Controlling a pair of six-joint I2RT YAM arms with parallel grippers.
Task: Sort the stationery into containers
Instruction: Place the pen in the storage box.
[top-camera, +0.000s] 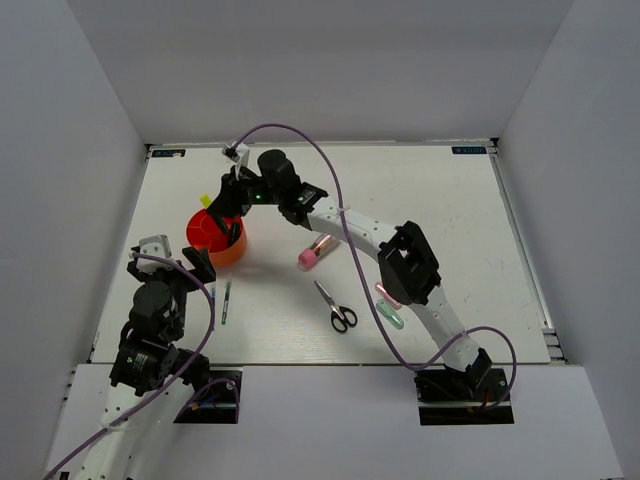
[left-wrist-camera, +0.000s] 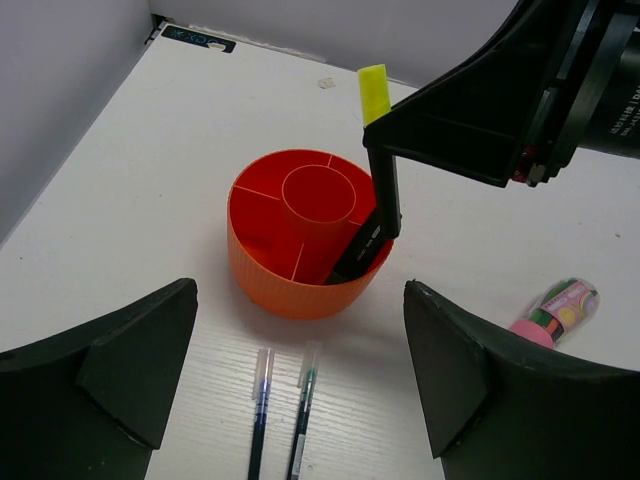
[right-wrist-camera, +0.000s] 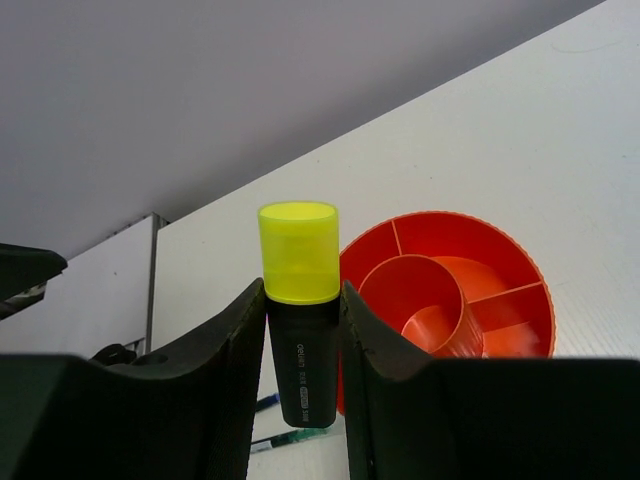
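From above we see scissors (top-camera: 338, 310), pink tube (top-camera: 314, 253) and marker (top-camera: 226, 300) unsorted on the counter (top-camera: 450, 230) near the pot (top-camera: 213, 240); the left wrist shows our left claw (left-wrist-camera: 298, 292) spread before the pot; the right wrist shows our right claw (right-wrist-camera: 300, 300) pinching the highlighter (right-wrist-camera: 298, 245) above it, so we judge most sorting remains.

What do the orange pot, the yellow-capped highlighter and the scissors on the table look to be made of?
The pot looks like moulded plastic: opaque red-orange, soft sheen, thin walls and dividers. The highlighter also looks plastic, with a matt black barrel bearing printed lettering and a translucent, glossy yellow cap. The scissors have black handles, probably plastic, and pale blades, probably metal, though they are too small to be sure.
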